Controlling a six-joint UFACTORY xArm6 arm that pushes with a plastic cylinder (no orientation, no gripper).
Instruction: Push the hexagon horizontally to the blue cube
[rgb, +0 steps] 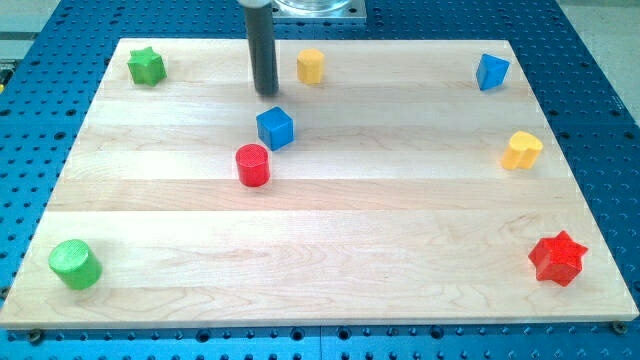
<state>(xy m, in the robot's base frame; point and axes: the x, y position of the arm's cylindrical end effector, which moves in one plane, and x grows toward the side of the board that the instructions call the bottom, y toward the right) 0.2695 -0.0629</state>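
The yellow hexagon (311, 66) sits near the view's top edge of the wooden board, a little left of centre. The blue cube (275, 128) lies below it and slightly to the left, near the board's middle. My tip (265, 92) is at the end of the dark rod that comes down from the view's top. It stands left of the yellow hexagon and just above the blue cube, touching neither.
A red cylinder (253, 165) lies just below-left of the blue cube. A green star (146, 67) is at top left, a green cylinder (75, 264) at bottom left. A second blue block (491, 72) is at top right, a yellow heart (521, 151) at right, a red star (557, 258) at bottom right.
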